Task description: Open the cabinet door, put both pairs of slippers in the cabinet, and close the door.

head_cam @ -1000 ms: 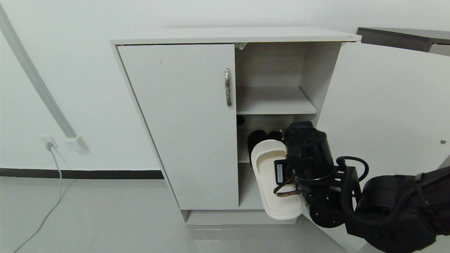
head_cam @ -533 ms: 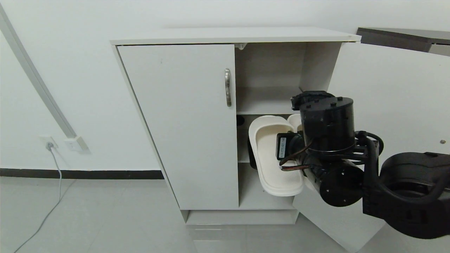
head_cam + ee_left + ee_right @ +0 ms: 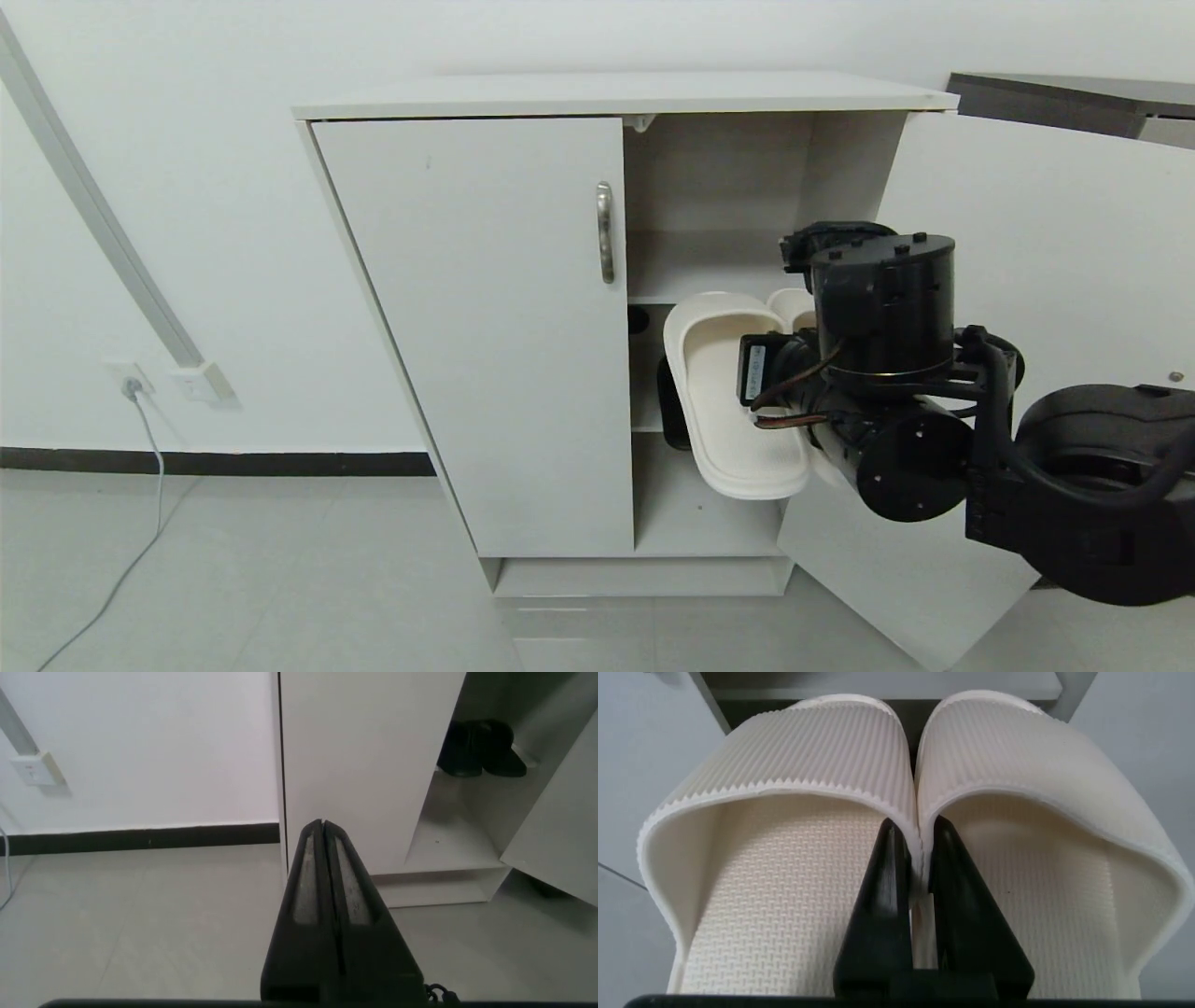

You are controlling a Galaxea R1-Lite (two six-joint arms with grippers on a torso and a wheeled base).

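A pair of white slippers [image 3: 724, 392] hangs in front of the cabinet's [image 3: 485, 327] open right half, toes up near the middle shelf. My right gripper [image 3: 915, 835] is shut on the slippers [image 3: 785, 859], pinching their two inner edges together; in the head view my right wrist [image 3: 878, 317] covers it. A pair of black slippers [image 3: 674, 401] sits on the middle shelf behind them, also seen in the left wrist view as black slippers [image 3: 481, 749]. My left gripper [image 3: 322, 835] is shut on nothing, low over the floor to the cabinet's left.
The left door with its metal handle [image 3: 605, 231] is closed; the right door [image 3: 1027, 280] stands swung wide open beside my right arm. The upper shelf [image 3: 719, 266] and bottom compartment [image 3: 691, 513] are bare. A wall socket with cable [image 3: 131, 383] is at far left.
My right arm has lifted the white slippers from near the bottom compartment up to the middle shelf's height. The left arm has not visibly moved.
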